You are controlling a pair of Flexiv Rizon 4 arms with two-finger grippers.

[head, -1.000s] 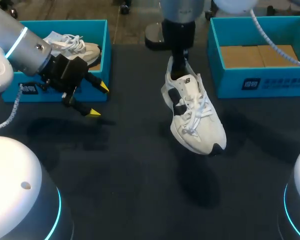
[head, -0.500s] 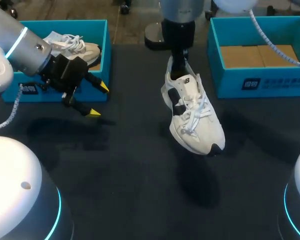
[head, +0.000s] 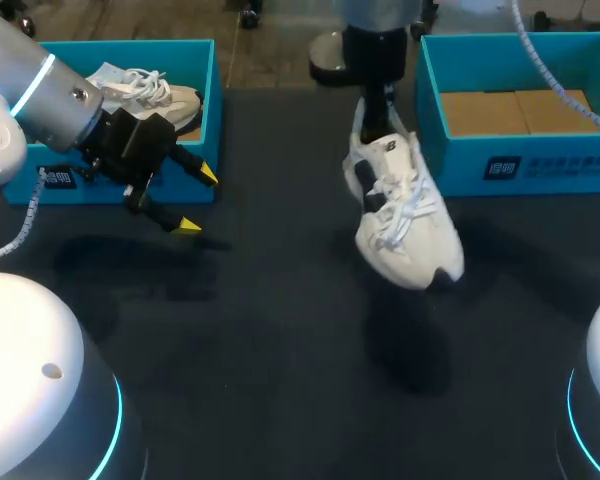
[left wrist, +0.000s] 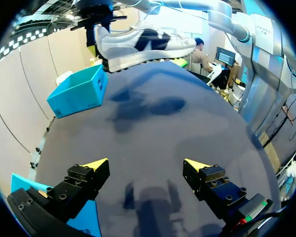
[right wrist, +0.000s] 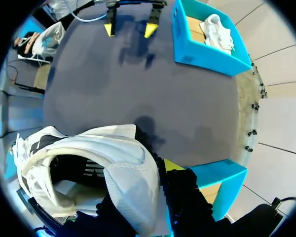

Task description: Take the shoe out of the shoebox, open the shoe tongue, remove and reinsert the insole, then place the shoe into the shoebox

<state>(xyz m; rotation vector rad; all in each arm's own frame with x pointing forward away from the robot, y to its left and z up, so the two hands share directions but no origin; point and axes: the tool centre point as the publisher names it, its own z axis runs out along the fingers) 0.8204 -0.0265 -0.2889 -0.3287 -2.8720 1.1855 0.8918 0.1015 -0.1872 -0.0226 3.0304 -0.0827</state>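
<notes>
Dark and flat, the table (head: 260,340) fills the space between two blue boxes. A white shoe (head: 405,215) hangs in the air above it, up off the table. It is near the front corner of the right box (head: 540,165), but it is not inside. The shoe has black patches on its side, white laces that loop loosely, and a black bit at the toe. Its heel is up and its toe points down toward the table. A soft shadow (head: 410,360) lies on the table under it.

The right gripper (head: 378,112) holds the shoe by the back of the heel. In the right wrist view one yellow tip presses on the outside of the heel. The other finger goes down inside the shoe, so the heel is pinched between them. From there the shoe's opening looks dark, with a thick white rim around it.

The right box has plain brown cardboard (head: 510,110) on its floor.

The left box (head: 212,110) sits at the far left of the table. A second shoe (head: 155,95), also white with laces, lies in it.

The left gripper (head: 198,202) hangs just in front of the left box, well apart from the held shoe. Its two yellow fingers are spread wide and hold nothing. In the left wrist view the shoe shows from the side, with a dark bumpy sole.
</notes>
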